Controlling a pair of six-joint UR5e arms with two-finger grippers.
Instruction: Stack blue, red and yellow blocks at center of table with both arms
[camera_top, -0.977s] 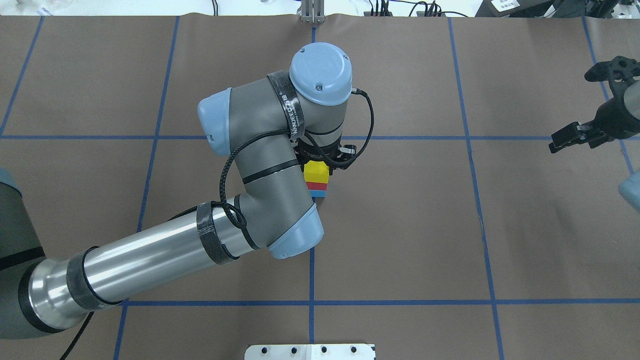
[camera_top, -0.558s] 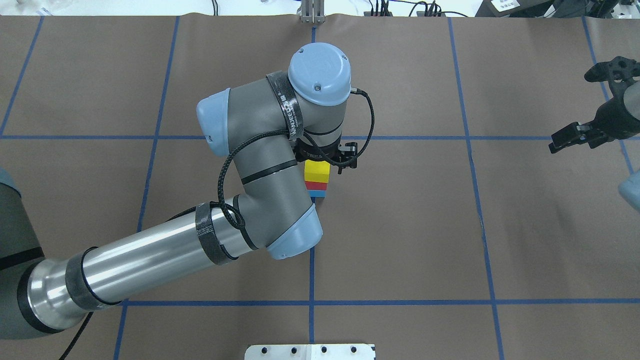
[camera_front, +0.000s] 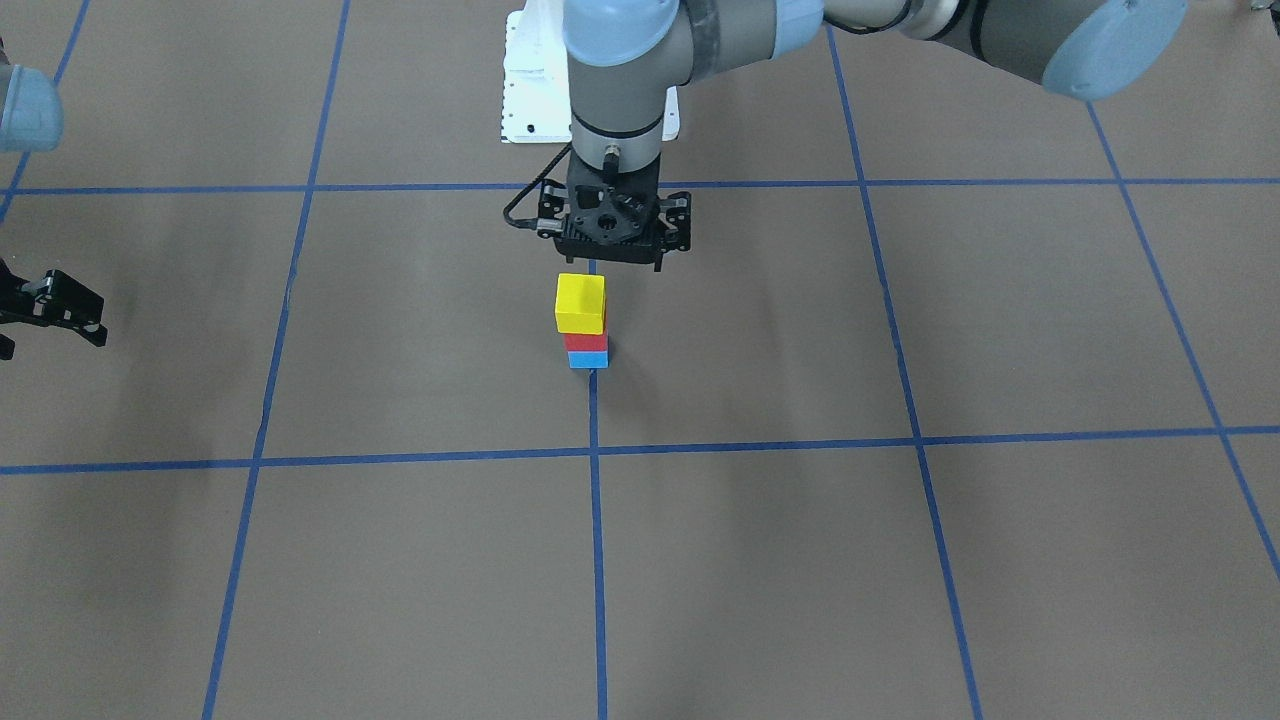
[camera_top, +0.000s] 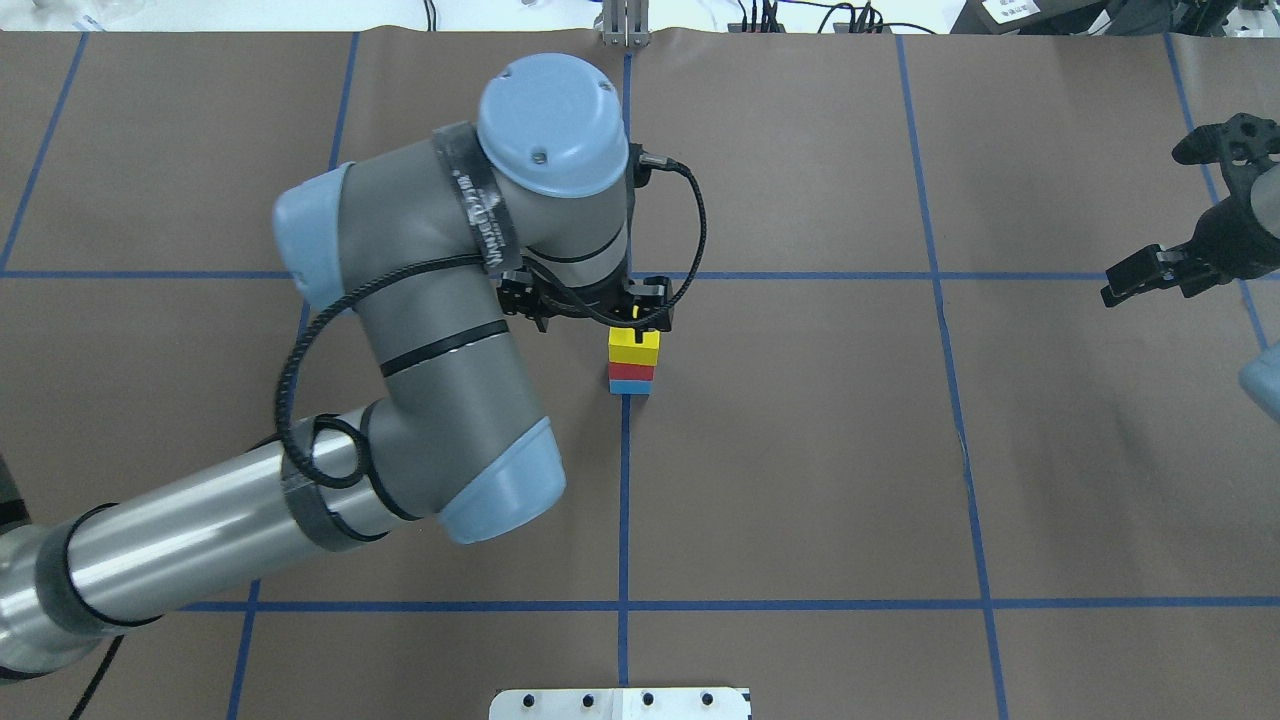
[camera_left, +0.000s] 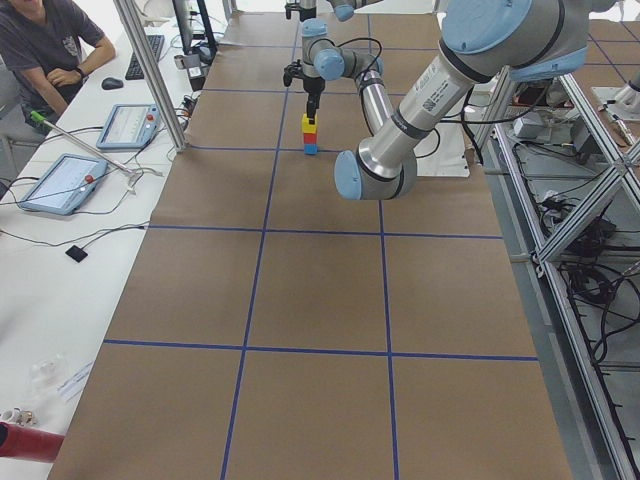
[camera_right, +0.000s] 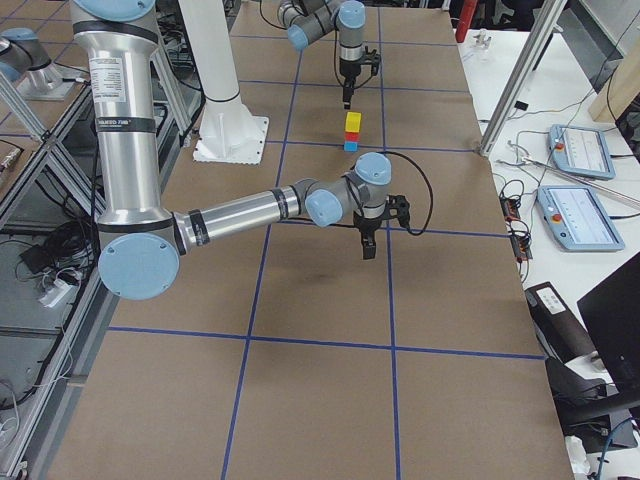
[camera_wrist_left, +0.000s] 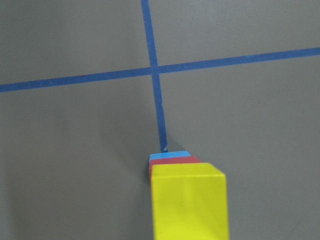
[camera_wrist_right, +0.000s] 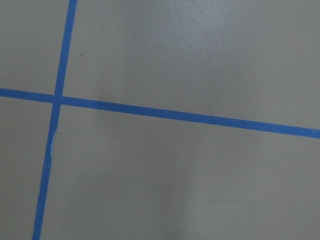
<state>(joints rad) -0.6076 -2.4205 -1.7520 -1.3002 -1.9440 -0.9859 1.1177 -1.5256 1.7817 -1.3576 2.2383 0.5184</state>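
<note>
Lifted clear since a second ago, our left gripper (camera_front: 610, 262) hangs, seemingly released, straight above the yellow block (camera_front: 581, 303), which tops the red block (camera_front: 586, 342) and blue block (camera_front: 589, 360).

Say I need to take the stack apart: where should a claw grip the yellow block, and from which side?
Grip the yellow block on two opposite vertical faces, coming straight down from above. It sits upright on top of the red block and blue block, so its top and sides are free; a sideways approach would likely topple the narrow stack.
</note>
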